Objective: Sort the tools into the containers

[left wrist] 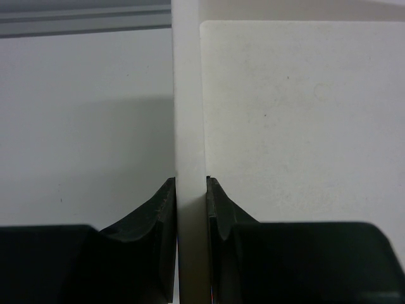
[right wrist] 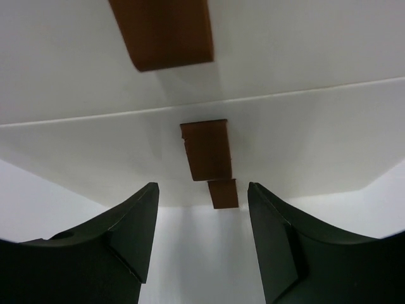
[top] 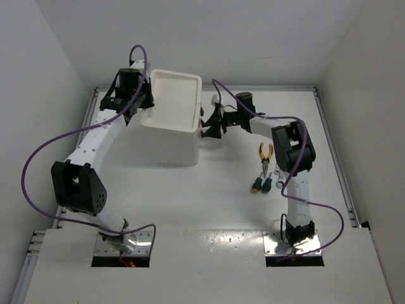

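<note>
- When viewed from overhead, no tool sorted yet: yellow-handled pliers point(top: 265, 154), one green-handled screwdriver point(top: 256, 184) and a second screwdriver point(top: 268, 184) lying close together on the table point(top: 190, 202), well apart from the white container unit point(top: 168, 147). Silver glint beside them too small to name.
- Same view: tray top bare of tools. Left gripper point(top: 144, 102) at the unit's far left rim, right gripper point(top: 206, 123) against its right face.
- From the left wrist: left gripper point(left wrist: 190, 187) pinched onto a thin white wall point(left wrist: 188, 95) of the unit, both fingers point(left wrist: 162, 204) touching it, no gap showing.
- From the right wrist: right gripper point(right wrist: 202, 190) spread wide and holding nothing. Lowest knob point(right wrist: 207, 151) lined up between the fingertips and just beyond them, middle knob just above it, top knob point(right wrist: 163, 31) above. Drawer front point(right wrist: 304, 133) apparently closed flush.
- Judged from all three: barely begun. Probably bracing the unit with the left while reaching for a drawer knob with the right. Left to do: opening a drawer, then moving every tool across.
</note>
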Motion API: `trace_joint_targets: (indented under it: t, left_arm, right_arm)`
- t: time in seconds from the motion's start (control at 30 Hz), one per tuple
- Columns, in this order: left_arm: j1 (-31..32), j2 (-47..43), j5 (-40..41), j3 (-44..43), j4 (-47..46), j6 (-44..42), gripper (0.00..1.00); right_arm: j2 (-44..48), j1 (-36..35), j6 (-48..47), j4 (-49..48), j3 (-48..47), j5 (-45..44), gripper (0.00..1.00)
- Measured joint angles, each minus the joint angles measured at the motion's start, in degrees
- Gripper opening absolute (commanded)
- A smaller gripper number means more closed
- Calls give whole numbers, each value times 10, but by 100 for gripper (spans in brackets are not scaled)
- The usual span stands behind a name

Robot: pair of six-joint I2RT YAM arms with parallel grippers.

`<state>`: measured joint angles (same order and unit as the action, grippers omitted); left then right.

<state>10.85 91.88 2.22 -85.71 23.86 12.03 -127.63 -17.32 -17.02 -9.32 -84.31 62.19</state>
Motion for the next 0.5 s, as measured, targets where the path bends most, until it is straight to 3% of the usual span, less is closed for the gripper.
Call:
trace_joint_targets:
  t: [0.33, 0.47, 0.5]
  left_arm:
    - [0, 2, -5, 0, -3, -1, 0]
    - [0, 2, -7, 0, -4, -2, 0]
    - [0, 2, -7, 0, -5, -2, 0]
  right_arm:
    - [0, 2, 12, -22, -38, -12, 60]
    - [0, 2, 25, -31, -42, -10, 46]
    - [0, 2, 28, -31, -42, -6, 36]
